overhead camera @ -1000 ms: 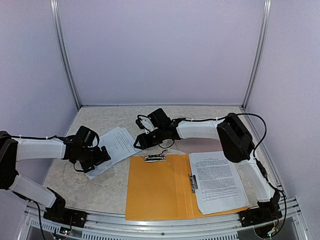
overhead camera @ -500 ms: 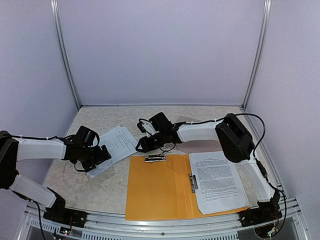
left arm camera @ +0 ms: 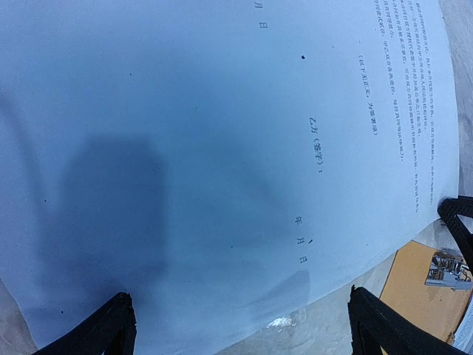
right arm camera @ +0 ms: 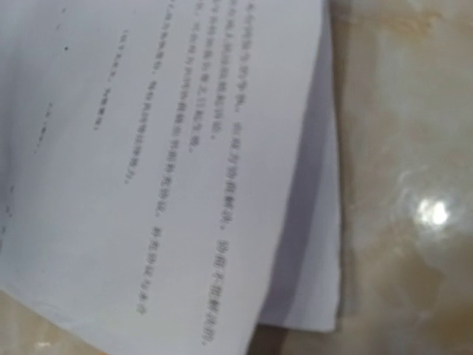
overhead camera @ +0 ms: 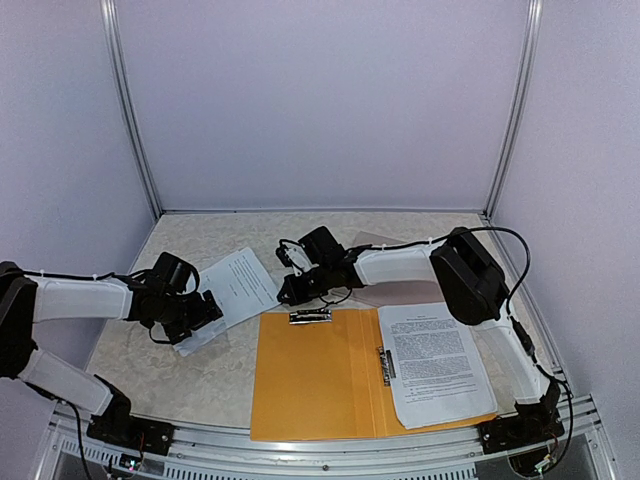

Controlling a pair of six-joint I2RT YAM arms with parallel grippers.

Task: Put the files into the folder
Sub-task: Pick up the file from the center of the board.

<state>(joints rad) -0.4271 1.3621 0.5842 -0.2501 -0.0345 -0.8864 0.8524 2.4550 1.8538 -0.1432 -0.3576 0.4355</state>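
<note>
The files (overhead camera: pixel 236 283), white printed sheets, lie on the marbled table left of the open orange folder (overhead camera: pixel 315 375). My left gripper (overhead camera: pixel 200 310) hovers over their near-left end; in its wrist view it (left arm camera: pixel 244 333) stands open, with black fingertips (left arm camera: pixel 118 325) on either side of the sheet (left arm camera: pixel 222 163). My right gripper (overhead camera: pixel 290 290) is at the files' right corner, shut on the paper edge. Its fingers do not show in the right wrist view, where the top sheet (right arm camera: pixel 148 148) is lifted off a lower sheet (right arm camera: pixel 318 244). Another printed sheet (overhead camera: pixel 435 362) lies on the folder's right half.
A metal clip (overhead camera: pixel 310 317) sits at the folder's far edge, and another clip (overhead camera: pixel 385 365) lies on its spine. White walls and metal posts close in the table (overhead camera: pixel 200 240) at the back and sides. The folder corner and clip (left arm camera: pixel 447 268) show in the left wrist view.
My right gripper has closed at the files' right corner and dipped slightly toward the folder's clip. The left arm has barely shifted and stays open.
</note>
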